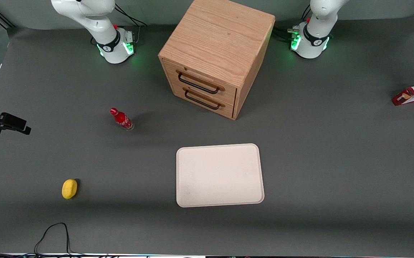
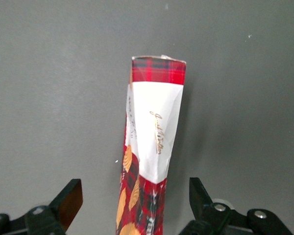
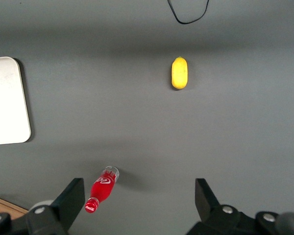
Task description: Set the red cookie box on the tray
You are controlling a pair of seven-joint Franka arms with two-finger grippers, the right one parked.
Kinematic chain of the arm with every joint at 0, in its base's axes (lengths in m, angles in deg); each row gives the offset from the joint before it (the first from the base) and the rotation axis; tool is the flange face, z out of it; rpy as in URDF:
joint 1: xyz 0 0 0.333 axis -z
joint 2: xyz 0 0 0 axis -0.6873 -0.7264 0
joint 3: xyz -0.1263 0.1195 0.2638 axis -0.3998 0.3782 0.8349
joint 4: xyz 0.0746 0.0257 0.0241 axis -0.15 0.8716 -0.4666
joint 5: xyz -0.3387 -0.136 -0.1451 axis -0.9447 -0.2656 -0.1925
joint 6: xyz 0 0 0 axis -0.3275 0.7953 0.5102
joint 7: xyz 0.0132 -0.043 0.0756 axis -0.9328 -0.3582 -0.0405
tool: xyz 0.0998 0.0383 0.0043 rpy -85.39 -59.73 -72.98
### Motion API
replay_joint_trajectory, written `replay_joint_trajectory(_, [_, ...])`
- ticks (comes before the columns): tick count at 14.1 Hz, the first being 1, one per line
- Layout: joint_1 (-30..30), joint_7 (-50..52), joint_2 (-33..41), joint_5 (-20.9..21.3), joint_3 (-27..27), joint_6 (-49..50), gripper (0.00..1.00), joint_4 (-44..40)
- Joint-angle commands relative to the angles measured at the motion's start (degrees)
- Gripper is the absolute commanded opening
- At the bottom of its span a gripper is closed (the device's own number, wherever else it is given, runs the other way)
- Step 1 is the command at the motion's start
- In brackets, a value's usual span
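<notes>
Directly below the spread hand (image 2: 135, 198), between its fingers, the red cookie box (image 2: 151, 161) stands on edge, untouched, on the worktop (image 2: 49, 98).

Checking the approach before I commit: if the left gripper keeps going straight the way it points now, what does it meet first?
The red cookie box. In the wrist view the gripper is open, a finger on each side of the box's narrow edge, with only the grey table around it. How far above the box it is isn't clear.
</notes>
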Motion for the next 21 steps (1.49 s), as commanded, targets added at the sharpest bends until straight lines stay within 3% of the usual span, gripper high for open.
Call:
replay_joint_trajectory(1, [-1.2,-1.94,-1.65,-2.23,-0.38,-1.46,0.85,-0.11])
replay_joint_trajectory(2, [-1.73,-1.94,-2.09,-2.58,-0.47,-1.56,0.68,-0.11])
replay_joint_trajectory(3, [-1.82,-2.03,-2.1,-2.58,-0.39,-1.48,0.39,-0.19])
replay_joint_trajectory(4, [-1.73,-2.12,-2.1,-2.58,-0.38,-1.56,0.03,-0.19])
replay_joint_trajectory(10, [-0.86,-0.72,-2.01,-2.05,-0.47,-1.65,0.0,-0.63])
replay_joint_trajectory(14, [2.83,9.54,1.41,-1.79,-0.82,2.64,0.0,-2.12])
replay_joint_trajectory(21, [9.15,35.02,4.49,-1.44,-3.98,16.87,0.0,-11.69])
